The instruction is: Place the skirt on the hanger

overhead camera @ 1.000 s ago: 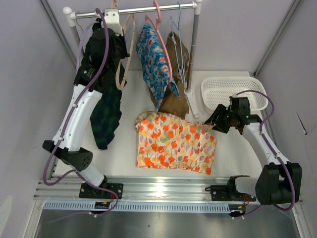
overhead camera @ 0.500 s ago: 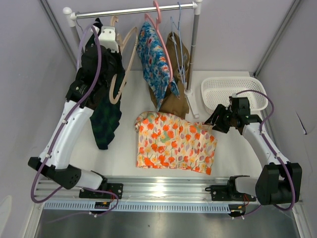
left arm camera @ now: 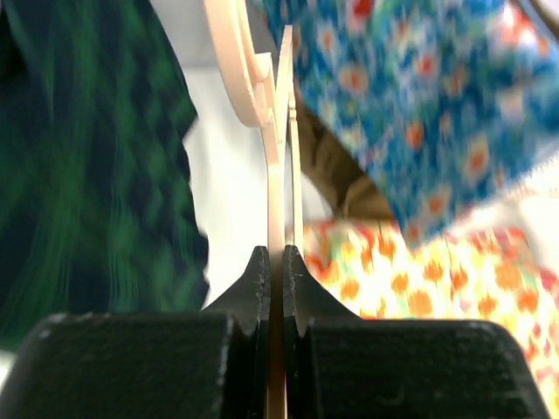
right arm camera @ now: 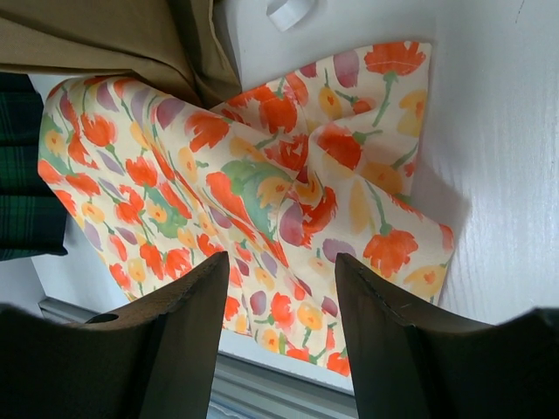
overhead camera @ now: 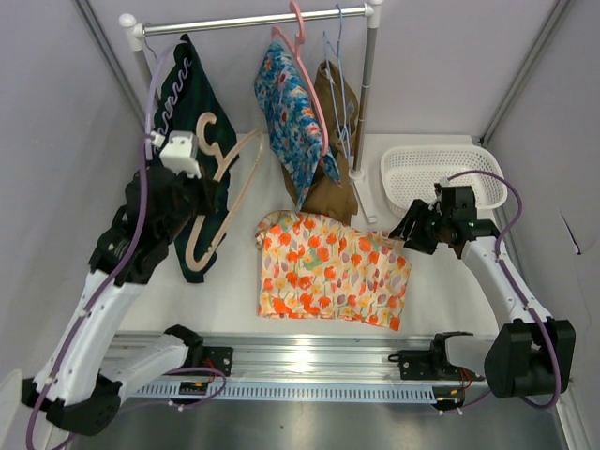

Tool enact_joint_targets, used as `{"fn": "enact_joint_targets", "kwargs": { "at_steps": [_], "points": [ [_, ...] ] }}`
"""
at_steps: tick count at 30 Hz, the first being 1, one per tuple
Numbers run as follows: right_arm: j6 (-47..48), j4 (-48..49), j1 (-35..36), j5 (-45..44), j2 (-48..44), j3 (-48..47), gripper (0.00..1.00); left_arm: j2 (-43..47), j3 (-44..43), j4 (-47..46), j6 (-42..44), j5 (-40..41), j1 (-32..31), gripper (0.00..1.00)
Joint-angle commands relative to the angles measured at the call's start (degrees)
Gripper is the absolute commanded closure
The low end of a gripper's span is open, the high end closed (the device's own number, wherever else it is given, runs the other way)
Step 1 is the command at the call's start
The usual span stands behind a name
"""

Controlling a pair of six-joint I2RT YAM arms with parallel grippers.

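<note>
Beside the white basket (overhead camera: 439, 151), right fingers (right arm camera: 183, 349) spread above the floral skirt (overhead camera: 333, 267).

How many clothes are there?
4. A dark green one hangs at the left of the rail, a blue flowery one in the middle, a brown one beside it, and the orange flowery skirt lies on the table. Others may be hidden.

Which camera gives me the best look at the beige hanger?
Top external: nearly the whole hanger shows, held by the left gripper. The left wrist view sees only its thin edge clamped between the fingers; the right wrist view misses it.
</note>
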State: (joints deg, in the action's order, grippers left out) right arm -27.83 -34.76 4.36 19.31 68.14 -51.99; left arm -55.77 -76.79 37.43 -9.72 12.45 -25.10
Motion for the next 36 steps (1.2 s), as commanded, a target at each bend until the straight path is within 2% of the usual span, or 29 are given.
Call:
{"fn": "enact_joint_targets", "kwargs": {
  "at_steps": [1,8,9,12,13,16,20,21,24,28,32,36],
  "points": [
    [2.2,-2.1,-0.2,-0.5,-1.9,-0.7,0.42,7.5,3.2,2.3,-3.5,-5.7,0.3,1.00],
    [2.6,-5.7,-0.1,0.3,-5.1,-2.7,0.42,16.9,11.7,7.2,-5.4,-23.2,0.2,1.00],
    [2.6,-6.4,-0.2,0.4,-6.0,-3.2,0.42,17.5,13.8,7.3,-5.9,-27.8,0.2,1.00],
    [2.3,-7.9,-0.1,0.6,-7.6,-4.0,0.42,20.2,17.6,5.5,-8.0,-35.7,0.2,1.00],
    [2.3,-8.4,-0.1,0.6,-7.8,-4.4,0.43,20.7,19.8,3.4,-9.8,-41.7,0.1,1.00],
    [2.2,-10.1,-0.1,0.1,-9.4,-5.0,0.42,22.8,27.2,-1.2,-13.5,-46.8,-2.0,1.00],
    [1.9,-11.8,-0.2,0.2,-11.5,-5.4,0.43,22.7,31.5,-7.2,-17.3,-44.0,-9.4,1.00],
    [1.8,-12.5,-0.2,-0.1,-11.9,-5.7,0.43,22.3,32.0,-8.3,-18.0,-43.0,-13.5,1.00],
    [1.6,-14.0,0.0,0.2,-13.3,-6.3,0.43,20.2,35.3,-14.6,-20.3,-40.8,-20.7,1.00],
    [1.2,-16.3,1.1,-0.3,-14.3,-7.2,0.43,14.6,38.0,-24.1,-23.2,-38.2,-26.9,1.00],
    [1.1,-19.0,2.1,-0.9,-15.5,-7.5,0.44,8.0,41.6,-31.9,-24.0,-33.3,-29.9,1.00],
    [-0.2,-19.7,3.2,0.2,-16.8,-6.6,0.46,3.2,48.7,-49.2,-26.8,-33.6,-29.9,1.00]
  ]
}}
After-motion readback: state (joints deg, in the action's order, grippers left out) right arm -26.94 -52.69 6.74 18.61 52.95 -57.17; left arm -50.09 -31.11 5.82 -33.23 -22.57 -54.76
